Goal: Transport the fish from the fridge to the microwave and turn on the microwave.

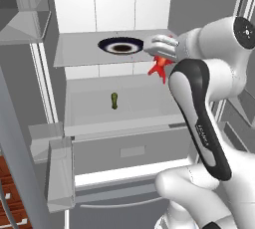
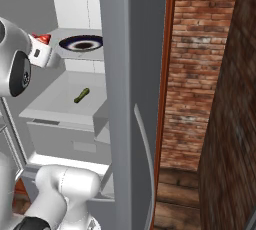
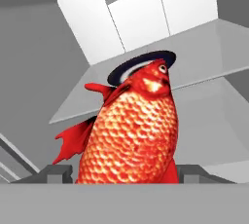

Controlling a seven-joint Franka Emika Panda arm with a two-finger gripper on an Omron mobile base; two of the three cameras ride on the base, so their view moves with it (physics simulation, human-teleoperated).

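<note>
The fridge point(image 1: 124, 123) stands open in front of the robot, its pale grey shelves bare to the room, and the white arm reaches in toward the right end of the upper shelf point(image 1: 79, 54). The gripper point(image 1: 160, 63) hangs just off the front right corner of that shelf, and the fish point(image 1: 159, 67) is clamped between its two fingers: in the hand view the bright red-orange body point(image 3: 133, 135) rises between the two dark finger tips point(image 3: 58, 173), scales glossy, head tilted up and away, a ragged red fin trailing to the left. The jaws stand wide, spread by the thickness of the fish. From the left base view the forked tail sticks out below the white hand, clear of the shelf and hanging over the level beneath. From the right base view just a sliver of red point(image 2: 42, 38) peeks out behind the hand. On the upper shelf, just beside the gripper, sits a round plate point(image 1: 121, 46) with a dark blue rim, a white ring and a brownish centre. On the lower shelf, well apart from the fish, a small green pickle-like item point(image 1: 114, 100) lies by itself. Translucent door bins point(image 1: 60, 173) hang on the open door at the left.
</note>
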